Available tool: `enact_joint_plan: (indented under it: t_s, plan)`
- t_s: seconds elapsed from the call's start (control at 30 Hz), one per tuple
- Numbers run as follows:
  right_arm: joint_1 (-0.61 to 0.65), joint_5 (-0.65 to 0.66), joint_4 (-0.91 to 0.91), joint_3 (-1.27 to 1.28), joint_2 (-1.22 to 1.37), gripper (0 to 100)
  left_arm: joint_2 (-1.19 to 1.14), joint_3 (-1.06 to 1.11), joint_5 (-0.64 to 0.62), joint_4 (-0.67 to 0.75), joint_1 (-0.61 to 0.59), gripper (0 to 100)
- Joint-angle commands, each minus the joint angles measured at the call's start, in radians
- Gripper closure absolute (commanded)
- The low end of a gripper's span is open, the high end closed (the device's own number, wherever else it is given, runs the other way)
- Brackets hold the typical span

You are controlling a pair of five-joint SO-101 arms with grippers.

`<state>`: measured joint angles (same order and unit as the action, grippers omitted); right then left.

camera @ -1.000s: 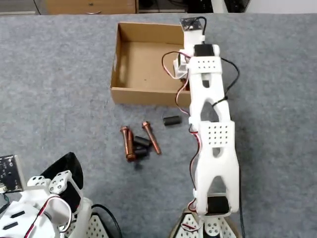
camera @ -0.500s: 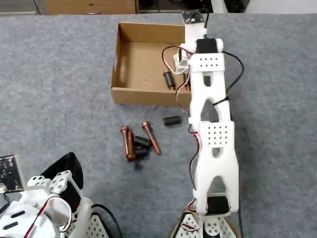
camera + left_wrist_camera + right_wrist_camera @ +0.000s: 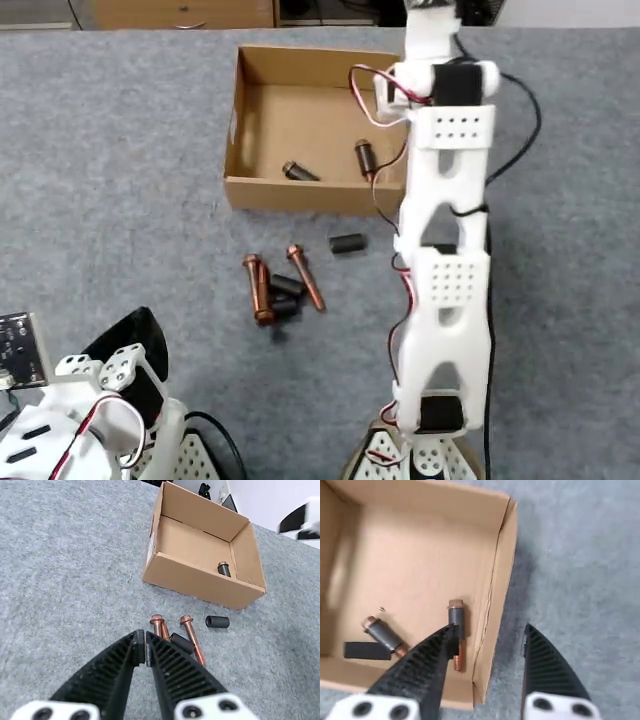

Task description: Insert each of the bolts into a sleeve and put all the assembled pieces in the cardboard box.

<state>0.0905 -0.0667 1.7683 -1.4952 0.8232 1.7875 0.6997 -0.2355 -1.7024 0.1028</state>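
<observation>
The cardboard box [image 3: 262, 110] stands at the far middle of the table and holds two assembled pieces, one [image 3: 300, 172] by the front wall and one [image 3: 364, 158] near the right wall. My right gripper [image 3: 490, 630] hangs open above the box's right wall [image 3: 496, 605], with the nearer piece [image 3: 457, 622] just beyond one fingertip. In front of the box lie loose copper bolts [image 3: 257, 288] [image 3: 305, 275] and black sleeves [image 3: 347, 243] [image 3: 287, 285]. My left gripper [image 3: 145, 647] is shut on nothing, high over the carpet just short of the bolts [image 3: 158, 625].
Grey carpet covers the table. The white right arm [image 3: 445, 250] stretches from the near edge up along the box's right side. The left arm's base [image 3: 90, 420] sits at the near left corner. Wooden furniture runs along the far edge.
My right arm has swung up and to the right, off the box's inside. Two assembled pieces have come into sight in the box, one rolling left toward the front wall.
</observation>
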Motion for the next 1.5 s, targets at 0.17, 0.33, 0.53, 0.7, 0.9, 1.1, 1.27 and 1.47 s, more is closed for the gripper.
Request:
enact_joint_plan:
  t_s: [0.17, 0.33, 0.53, 0.7, 0.9, 1.1, 1.27, 1.47]
  plan:
    - [-0.025, 0.044, 0.02, 0.387, -0.509, 80.3, -0.001, 0.002, 0.002, 0.002, -0.008, 98]
    - [-0.021, 0.453, 0.018, 0.727, -0.725, 80.3, -0.001, 0.002, 0.002, 0.003, -0.008, 98]
    - [-0.022, 0.91, -0.005, 0.975, -0.891, 80.3, -0.001, 0.002, 0.002, 0.003, -0.008, 98]
    - [0.015, 1.194, 0.011, 1.109, -0.937, 80.3, -0.001, 0.003, 0.002, 0.003, -0.008, 98]
    - [0.079, 1.415, 0.008, 1.267, -0.941, 80.3, 0.005, -0.002, 0.002, -0.003, -0.009, 98]
    - [0.179, 1.416, -0.086, 1.437, -0.941, 80.3, 0.007, -0.008, 0.002, -0.017, -0.009, 98]
    - [0.196, 1.416, -0.244, 1.578, -0.941, 80.4, 0.007, -0.009, 0.002, -0.017, -0.009, 98]
    - [0.194, 1.416, -0.381, 1.744, -0.94, 80.4, 0.007, -0.009, 0.0, -0.017, -0.009, 98]
